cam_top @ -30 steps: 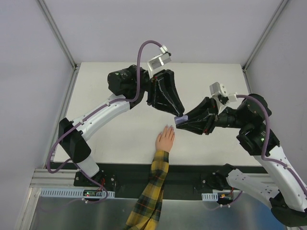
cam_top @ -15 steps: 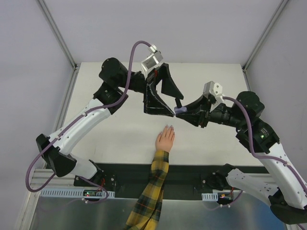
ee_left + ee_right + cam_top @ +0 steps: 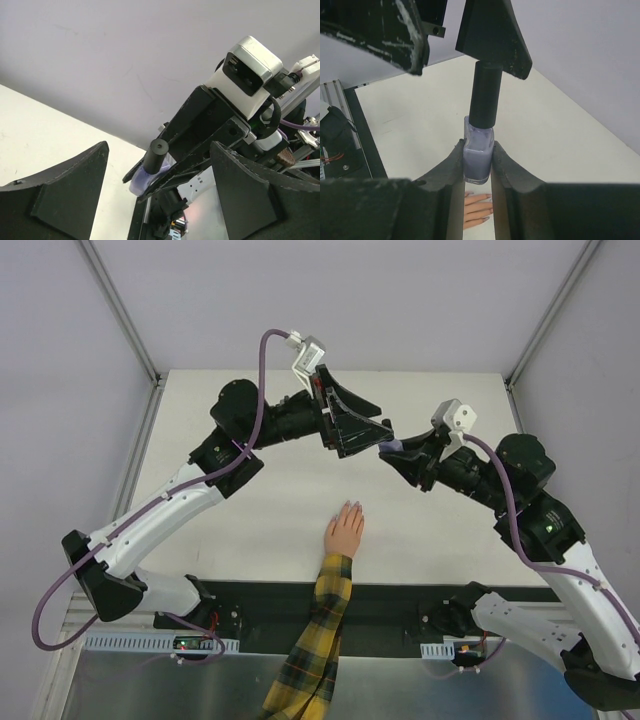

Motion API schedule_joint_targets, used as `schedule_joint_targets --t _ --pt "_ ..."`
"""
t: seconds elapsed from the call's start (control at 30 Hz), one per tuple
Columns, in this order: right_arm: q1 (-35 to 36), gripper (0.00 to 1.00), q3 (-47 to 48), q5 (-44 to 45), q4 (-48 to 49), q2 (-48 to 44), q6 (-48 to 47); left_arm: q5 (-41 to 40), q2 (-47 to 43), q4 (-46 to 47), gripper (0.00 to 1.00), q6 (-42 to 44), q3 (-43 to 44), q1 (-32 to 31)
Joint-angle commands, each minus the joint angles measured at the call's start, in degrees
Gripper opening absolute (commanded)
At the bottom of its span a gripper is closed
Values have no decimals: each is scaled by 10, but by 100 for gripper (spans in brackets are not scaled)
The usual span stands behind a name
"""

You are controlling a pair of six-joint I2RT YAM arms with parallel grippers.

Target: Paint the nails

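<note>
Just below centre frame on the table [image 3: 250,520], tiny pale nails [image 3: 350,506] tipping a flat hand [image 3: 344,532] stretched up-frame from its plaid sleeve [image 3: 325,610]; right tool [image 3: 478,167] clenched on purple bottle [image 3: 480,140], left tool [image 3: 159,150] released.

The nails [image 3: 350,506] are too small to tell from above; the hand [image 3: 476,209] (lower centre, wrist view) hides behind the right gripper [image 3: 478,150].

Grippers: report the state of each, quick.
Left gripper: open, by the black cap, gripping nothing.
Right gripper: shut on the purple bottle.
</note>
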Motion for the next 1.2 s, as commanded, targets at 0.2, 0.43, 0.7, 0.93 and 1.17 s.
schedule_joint_targets --t 0.2,0.43,0.7,0.93,1.17 --pt "1 0 4 32 46 -16 3 -101 3 63 59 80 -5 -63" --pt "2 0 0 34 54 -16 16 -121 16 58 42 78 -7 -70" --pt "2 0 1 32 53 -19 27 -100 35 20 19 73 23 -71" --pt "2 0 6 -24 46 -32 38 227 74 142 0 11 53 -46" --pt "1 1 13 -417 193 -20 177 552 182 757 0 -583 99 -44"
